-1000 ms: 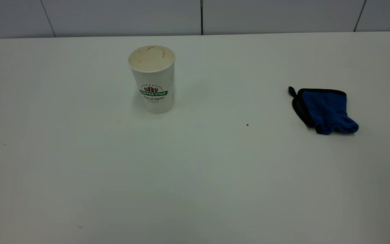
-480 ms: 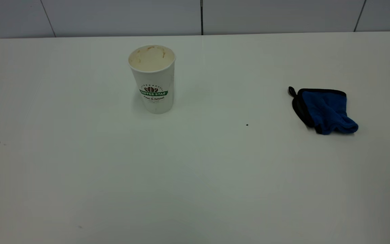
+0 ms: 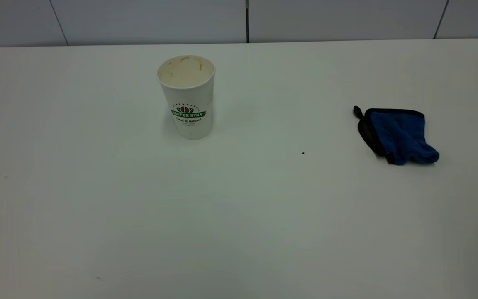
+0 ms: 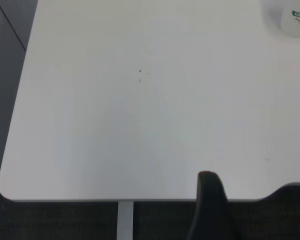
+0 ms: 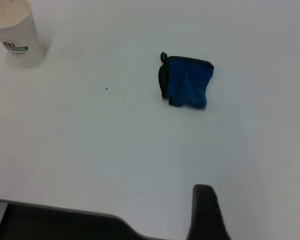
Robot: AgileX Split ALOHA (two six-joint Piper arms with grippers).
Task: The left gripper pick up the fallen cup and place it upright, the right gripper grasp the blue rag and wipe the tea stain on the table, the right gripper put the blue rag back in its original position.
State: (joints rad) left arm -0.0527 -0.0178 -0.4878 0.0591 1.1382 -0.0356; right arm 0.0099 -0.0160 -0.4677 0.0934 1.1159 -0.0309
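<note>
The cup (image 3: pixel 186 96) is seen upright on the bench (image 3: pixel 239 216) at about 11 o'clock from its middle, holding only tea-stained walls. The blue rag (image 3: pixel 396 135) lies well apart at 3 o'clock. Nothing is changed from the earlier frames. Of each claw only one dark finger (image 4: pixel 210 207) (image 5: pixel 205 212) is shown; its state cannot be told.

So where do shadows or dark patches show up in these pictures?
Exterior view: the white paper cup casts a faint shadow on the white tabletop, which darkens toward the right edge. Right wrist view: the blue fluffy rag shows hardly any shadow.
</note>
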